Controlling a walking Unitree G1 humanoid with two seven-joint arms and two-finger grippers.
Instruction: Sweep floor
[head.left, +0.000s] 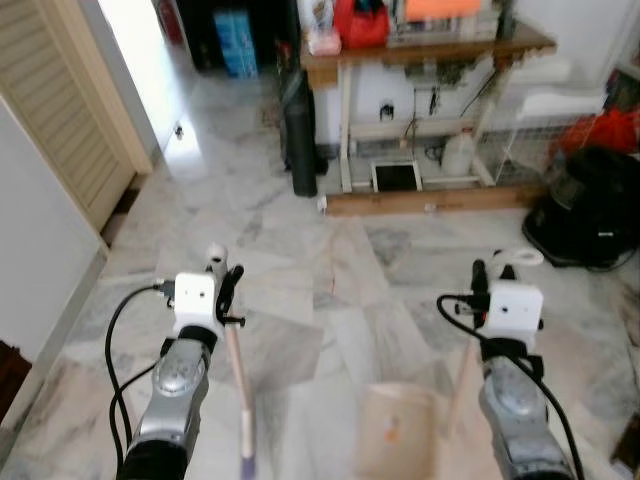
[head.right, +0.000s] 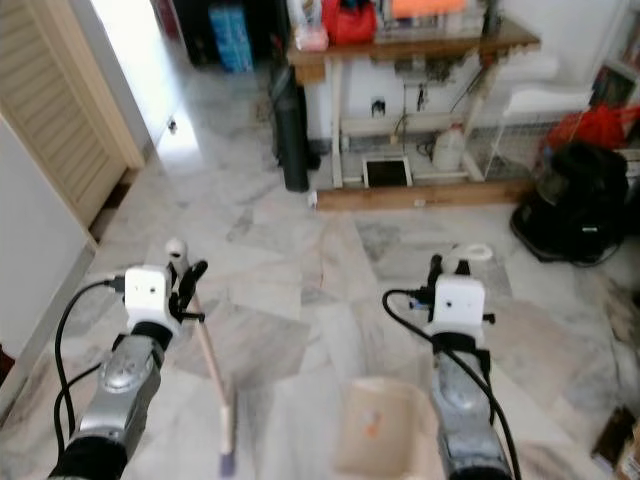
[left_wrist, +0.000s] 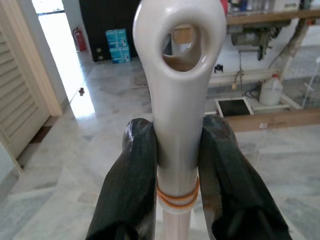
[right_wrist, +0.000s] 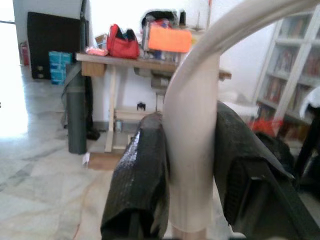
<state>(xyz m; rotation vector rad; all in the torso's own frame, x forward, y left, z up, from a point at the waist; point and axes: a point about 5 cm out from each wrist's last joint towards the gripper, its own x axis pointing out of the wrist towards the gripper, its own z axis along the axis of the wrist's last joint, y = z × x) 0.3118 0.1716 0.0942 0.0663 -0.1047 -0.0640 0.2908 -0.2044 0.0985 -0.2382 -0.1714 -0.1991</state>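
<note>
- The left gripper (left_wrist: 177, 165) has its jaws clamped on the white top of the broom handle (left_wrist: 177, 75), one black finger (left_wrist: 132, 185) pressed to each side, just below the hanging hole and just above a pair of orange bands.
- From those jaws the broom's pale wooden stick (head.right: 212, 375) slants down toward the marble floor (head.left: 300, 250), ending in a purple tip near the robot's feet.
- The right gripper (right_wrist: 190, 165) has its jaws closed around the cream handle of the dustpan (right_wrist: 192, 140), whose top curves over into a loop above the fingers.
- Below the right arm the tan dustpan tray (head.left: 400, 430) rests low over the floor.
- Ahead stands a wooden bench (head.left: 430, 50) with a red bag (head.left: 360, 25) on it.
- A dark tall bin (head.left: 302, 135) stands beside its leg.
- A louvred door (head.left: 60, 110) is on the left, and a black appliance (head.left: 585, 210) sits on the right.
</note>
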